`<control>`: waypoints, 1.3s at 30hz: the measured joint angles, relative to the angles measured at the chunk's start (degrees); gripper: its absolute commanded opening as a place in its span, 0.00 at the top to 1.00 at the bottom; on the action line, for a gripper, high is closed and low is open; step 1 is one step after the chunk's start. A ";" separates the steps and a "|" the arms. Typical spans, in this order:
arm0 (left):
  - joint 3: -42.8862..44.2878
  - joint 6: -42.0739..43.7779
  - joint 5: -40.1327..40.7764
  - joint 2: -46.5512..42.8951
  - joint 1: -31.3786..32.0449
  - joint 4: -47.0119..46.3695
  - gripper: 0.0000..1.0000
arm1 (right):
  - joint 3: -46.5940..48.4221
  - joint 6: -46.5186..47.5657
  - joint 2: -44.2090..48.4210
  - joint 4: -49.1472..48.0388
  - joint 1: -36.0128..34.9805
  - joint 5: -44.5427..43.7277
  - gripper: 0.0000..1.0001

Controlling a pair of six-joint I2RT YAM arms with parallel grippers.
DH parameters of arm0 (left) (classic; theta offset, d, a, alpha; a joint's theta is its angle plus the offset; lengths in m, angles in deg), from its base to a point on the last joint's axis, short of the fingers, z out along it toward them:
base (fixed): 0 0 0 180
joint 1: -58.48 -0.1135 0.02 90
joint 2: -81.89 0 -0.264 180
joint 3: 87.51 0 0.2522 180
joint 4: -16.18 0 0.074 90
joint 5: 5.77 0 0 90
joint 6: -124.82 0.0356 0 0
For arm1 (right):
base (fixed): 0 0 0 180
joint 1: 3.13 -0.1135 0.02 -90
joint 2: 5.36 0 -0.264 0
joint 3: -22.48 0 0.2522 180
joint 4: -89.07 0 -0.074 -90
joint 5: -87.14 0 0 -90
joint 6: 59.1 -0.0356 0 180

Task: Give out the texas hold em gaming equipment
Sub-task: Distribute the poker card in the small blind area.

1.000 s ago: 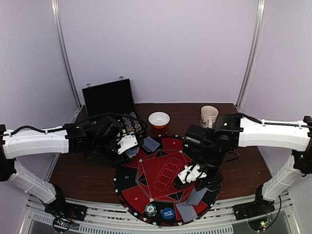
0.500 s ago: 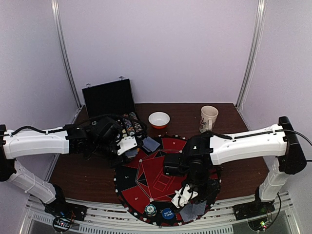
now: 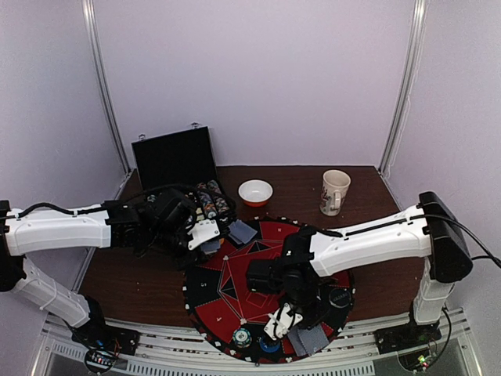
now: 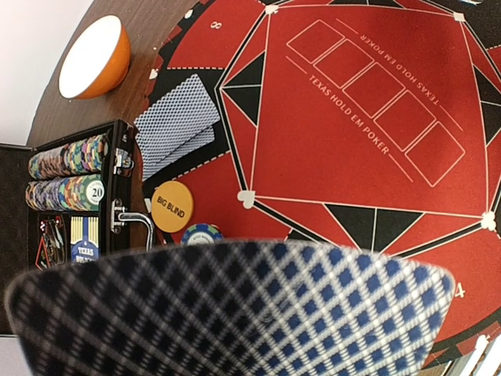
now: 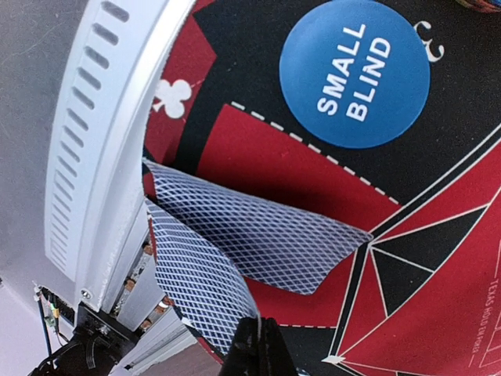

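Note:
My left gripper (image 3: 205,233) hovers at the mat's far left edge, shut on a grey-blue-backed card (image 4: 235,313) that fills the bottom of the left wrist view and hides the fingers. Two such cards (image 4: 176,125) lie on the mat (image 4: 360,149) near an orange BIG BLIND disc (image 4: 172,206) and a blue chip (image 4: 201,233). My right gripper (image 5: 257,348) is low over the mat's near edge (image 3: 280,319), shut on the curled edge of one card (image 5: 200,290). A second card (image 5: 266,235) lies beside it, and a blue SMALL BLIND disc (image 5: 355,74) sits close by.
The open black briefcase (image 3: 174,157) with chip rows (image 4: 66,176) stands at the back left. An orange-and-white bowl (image 3: 255,191) and a mug (image 3: 335,190) stand behind the mat. A chip stack (image 3: 241,338) sits at the mat's near edge. The white rail (image 5: 102,133) runs just past the cards.
My right arm has shifted a little down and left by the near-edge cards. My left arm has barely moved and still holds its card.

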 measured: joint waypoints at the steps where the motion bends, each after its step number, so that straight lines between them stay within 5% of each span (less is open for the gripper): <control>1: -0.02 0.00 0.02 0.00 0.00 0.00 0.55 | 0.00 -0.02 -0.50 -0.39 0.00 -0.04 1.00; 24: -0.42 0.00 0.04 -0.04 0.00 0.00 0.55 | -0.20 -3.06 -4.02 -4.22 2.05 0.00 0.99; 31: -0.42 0.00 0.04 -0.04 0.00 0.00 0.55 | -0.20 -5.03 -4.02 -4.04 2.05 0.39 0.72; 39: -0.42 0.00 0.04 -0.04 0.00 0.00 0.55 | -0.24 -8.24 -3.74 -6.34 2.21 -3.28 0.53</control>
